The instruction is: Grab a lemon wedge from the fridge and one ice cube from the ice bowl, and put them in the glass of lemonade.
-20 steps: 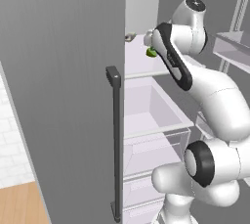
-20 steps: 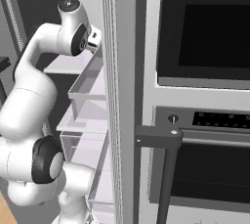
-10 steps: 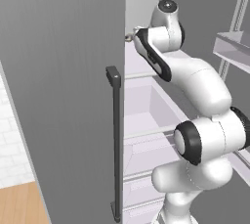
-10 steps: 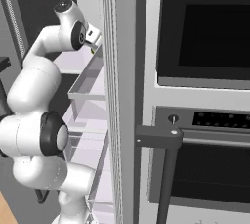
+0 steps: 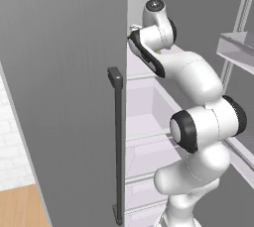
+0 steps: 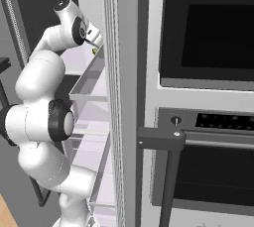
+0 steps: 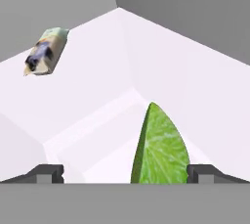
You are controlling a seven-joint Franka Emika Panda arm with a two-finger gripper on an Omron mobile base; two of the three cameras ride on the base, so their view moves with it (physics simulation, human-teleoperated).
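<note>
On the white fridge shelf [image 7: 97, 86] a small wrapped packet [image 7: 45, 52] lies far left. The lemon wedge [image 7: 161, 149] stands nearer, between the gripper [image 7: 126, 174]'s wide-spread jaws, right of centre; I'd shift right, then close gently.

Arm raised, gripper [image 7: 125, 174] wide open

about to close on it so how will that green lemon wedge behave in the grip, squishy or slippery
The lemon wedge rests on its rounded peel between the open fingertips, so a nudge could tip it. Its tapered sides may let it squirt out when squeezed. The pulpy cut face suggests soft and probably slick; it looks light.
</note>
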